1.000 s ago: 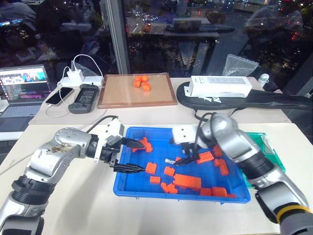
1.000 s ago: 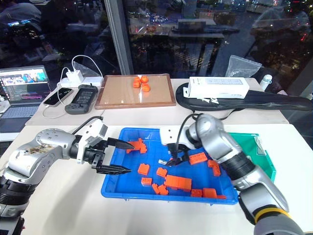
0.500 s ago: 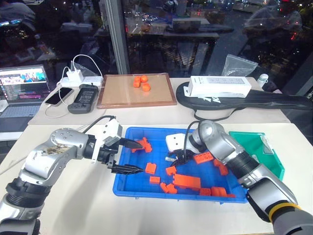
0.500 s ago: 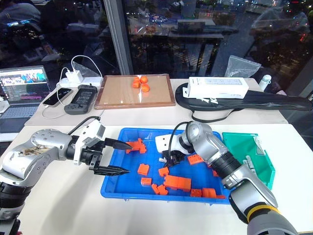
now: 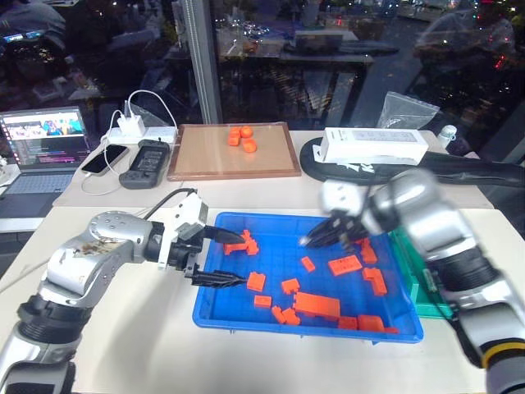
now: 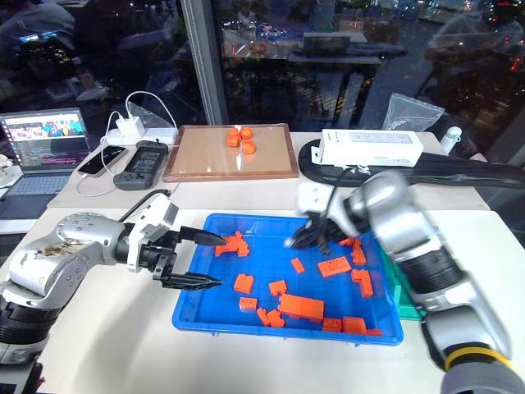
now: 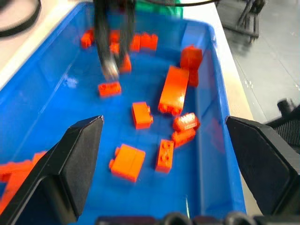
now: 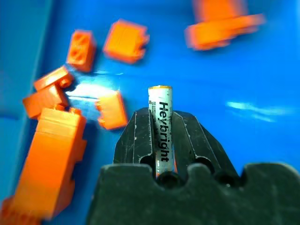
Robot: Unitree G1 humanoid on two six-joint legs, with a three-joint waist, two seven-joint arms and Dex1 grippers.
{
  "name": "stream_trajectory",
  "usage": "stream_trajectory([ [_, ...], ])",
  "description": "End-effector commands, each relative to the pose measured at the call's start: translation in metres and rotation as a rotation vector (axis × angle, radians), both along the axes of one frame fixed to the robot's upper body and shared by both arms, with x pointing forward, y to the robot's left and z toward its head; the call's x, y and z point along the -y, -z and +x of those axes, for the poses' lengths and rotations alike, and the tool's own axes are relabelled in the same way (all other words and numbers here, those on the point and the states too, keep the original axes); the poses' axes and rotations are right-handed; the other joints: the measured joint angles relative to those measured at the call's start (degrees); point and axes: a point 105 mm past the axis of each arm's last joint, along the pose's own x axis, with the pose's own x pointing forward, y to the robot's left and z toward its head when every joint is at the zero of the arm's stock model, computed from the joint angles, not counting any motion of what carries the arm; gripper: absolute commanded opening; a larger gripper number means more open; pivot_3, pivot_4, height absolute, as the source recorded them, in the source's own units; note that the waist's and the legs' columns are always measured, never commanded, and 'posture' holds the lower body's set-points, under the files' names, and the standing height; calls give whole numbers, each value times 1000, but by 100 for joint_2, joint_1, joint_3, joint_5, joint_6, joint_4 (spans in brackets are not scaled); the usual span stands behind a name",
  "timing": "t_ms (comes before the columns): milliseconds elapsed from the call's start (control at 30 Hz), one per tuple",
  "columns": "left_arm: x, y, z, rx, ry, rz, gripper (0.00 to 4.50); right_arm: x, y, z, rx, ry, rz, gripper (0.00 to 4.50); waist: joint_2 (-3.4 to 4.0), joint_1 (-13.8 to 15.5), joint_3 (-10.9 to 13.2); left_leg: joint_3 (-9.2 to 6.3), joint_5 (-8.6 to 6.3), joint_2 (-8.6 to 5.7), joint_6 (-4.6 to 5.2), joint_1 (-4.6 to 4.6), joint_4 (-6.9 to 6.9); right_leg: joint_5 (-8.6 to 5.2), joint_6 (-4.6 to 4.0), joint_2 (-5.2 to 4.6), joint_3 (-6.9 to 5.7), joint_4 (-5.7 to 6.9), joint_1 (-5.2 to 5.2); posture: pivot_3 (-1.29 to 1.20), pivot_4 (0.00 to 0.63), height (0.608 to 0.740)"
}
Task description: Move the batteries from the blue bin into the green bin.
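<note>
The blue bin (image 5: 271, 246) lies in the middle of the table with several orange blocks (image 5: 316, 305) scattered in it. Above the bin's far right part hangs my right gripper (image 5: 316, 238), shut on one battery (image 8: 161, 123), a slim white cylinder with black lettering that stands up between the fingers (image 8: 138, 136). My left gripper (image 5: 234, 258) is open over the bin's left end, pointing right, nothing between its fingers (image 7: 70, 159). A strip of the green bin (image 5: 422, 283) shows just past the blue bin's right wall, partly hidden by my right arm.
At the back of the table lie a brown wooden-framed tray (image 5: 213, 160) with orange pieces, a white box (image 5: 373, 146) on a black bag (image 5: 467, 167), a laptop (image 5: 41, 148), phones and a power strip (image 5: 143, 131). A window stands behind.
My right gripper has shut on a battery down in the blue bin and lifted it up and to the right. The left gripper stays open in about the same place.
</note>
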Motion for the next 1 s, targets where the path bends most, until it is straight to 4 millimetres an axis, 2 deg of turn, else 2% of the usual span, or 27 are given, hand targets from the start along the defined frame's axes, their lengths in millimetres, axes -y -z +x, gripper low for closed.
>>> stream_trajectory([
  [33,7,-30,1,63,36,-92,4500,74,-31,1,113,269,-57,224,-1,6,0,-2,0,0,0,1,0,-7,-11,-1,-4,-8,-3,0,150,740],
  [133,13,-34,8,89,38,-112,4500,117,-31,-11,103,418,-112,224,-2,-12,-1,3,-1,-3,1,3,-9,-21,-32,-4,1,-17,12,0,150,740],
  [233,14,-35,14,92,25,-124,4500,148,-11,-27,42,527,-172,224,3,-63,-3,3,-2,-2,4,3,-13,-3,0,4,10,-11,11,0,150,740],
  [333,16,-36,15,94,30,-132,4500,157,10,-38,-8,566,-195,224,10,-160,-6,-9,-4,-2,7,8,-16,-4,0,10,23,-1,8,0,150,740],
  [467,17,-34,17,93,23,-123,4500,157,35,-42,-42,596,-158,224,16,-194,-2,-27,-3,-3,7,17,-10,-4,6,12,37,6,9,0,150,740],
  [533,17,-30,20,106,-5,-98,4500,158,41,-40,-28,614,-152,1227,14,-188,-1,-29,-3,-4,7,24,-5,-6,17,13,37,6,16,0,150,740],
  [600,17,-29,22,107,-26,-90,4500,156,39,-37,-12,619,-135,1763,15,-167,-1,-28,-3,-8,6,22,-2,-19,51,10,40,5,15,0,150,740],
  [833,14,-33,30,174,-114,-103,4500,152,19,-37,31,573,-61,4233,20,-134,-2,-27,-3,-12,6,10,-3,-5,30,7,42,-4,13,0,150,740],
  [867,12,-32,31,190,-132,-99,4500,152,13,-37,52,562,-38,4481,21,-135,-2,-28,-3,-12,6,9,-4,0,23,7,42,-5,13,0,150,740],
  [933,7,-32,35,218,-175,-92,4500,153,-2,-35,108,564,21,4481,20,-142,-2,-28,-3,-12,6,9,-6,-1,24,7,42,-5,12,0,150,740],
  [1000,-6,-35,47,224,-291,-132,4500,155,-34,-31,292,578,194,4481,19,-145,-1,-28,-3,-12,7,10,-6,-1,24,7,42,-5,12,0,150,740],
])
